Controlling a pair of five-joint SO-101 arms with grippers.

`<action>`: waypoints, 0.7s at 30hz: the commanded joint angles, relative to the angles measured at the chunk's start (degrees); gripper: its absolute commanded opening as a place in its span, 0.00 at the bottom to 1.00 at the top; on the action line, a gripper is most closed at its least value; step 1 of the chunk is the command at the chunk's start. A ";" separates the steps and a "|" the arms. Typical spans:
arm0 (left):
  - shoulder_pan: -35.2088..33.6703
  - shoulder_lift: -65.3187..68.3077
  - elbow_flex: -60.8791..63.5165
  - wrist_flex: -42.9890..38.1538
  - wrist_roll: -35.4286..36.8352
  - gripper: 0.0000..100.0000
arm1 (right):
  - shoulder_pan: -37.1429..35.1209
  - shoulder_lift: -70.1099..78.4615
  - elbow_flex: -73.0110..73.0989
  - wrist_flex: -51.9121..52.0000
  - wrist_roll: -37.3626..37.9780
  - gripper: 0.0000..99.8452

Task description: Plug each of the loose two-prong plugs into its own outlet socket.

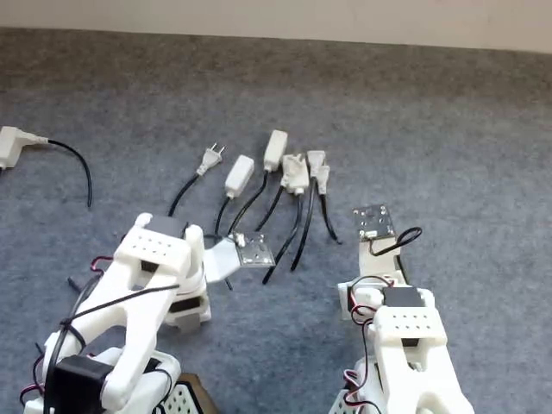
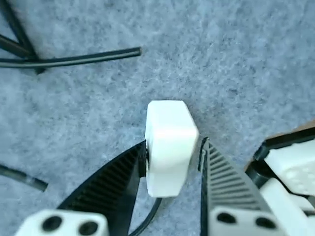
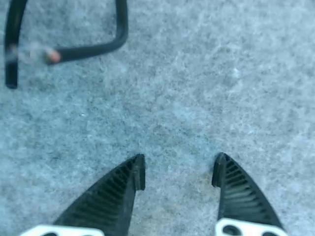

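Observation:
My left gripper [image 2: 173, 147] is part open around a white connector block [image 2: 170, 142] just above the grey carpet. A black cable [image 2: 150, 219] runs off under the block, and I cannot tell whether it has prongs or slots. My right gripper [image 3: 179, 158] is open over bare carpet, holding nothing. A black cable end [image 3: 74, 51] with a bare copper tip lies beyond its fingers. In the high view, a loose two-prong plug [image 1: 210, 159] and two white socket blocks [image 1: 240, 175] [image 1: 275, 150] lie ahead of the left arm [image 1: 159, 250]. Two joined plug-and-socket pairs [image 1: 296, 172] [image 1: 319, 168] lie beside them.
Black cables [image 1: 289, 228] trail from the plugs toward both arms and cross between them. Another white plug [image 1: 10, 145] with a black lead lies far left. The right arm [image 1: 405, 323] stands at the front right. Grey carpet [image 1: 448, 138] stretches to the back and right.

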 commanded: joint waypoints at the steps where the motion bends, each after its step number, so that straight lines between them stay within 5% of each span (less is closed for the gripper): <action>1: 0.22 -0.40 4.18 -8.26 0.35 0.19 | -0.57 -1.10 -0.13 -0.75 -0.09 0.22; 6: 0.75 -0.40 3.47 -10.64 0.53 0.00 | -0.57 -1.10 -0.13 -0.75 -0.09 0.22; 15: 0.57 -0.40 -12.62 -4.40 0.62 0.00 | -0.57 -1.10 -0.13 -0.75 -0.09 0.22; 21: 3.30 -0.31 -11.82 -7.82 0.62 0.00 | -0.57 -1.10 -0.13 -0.75 -0.09 0.22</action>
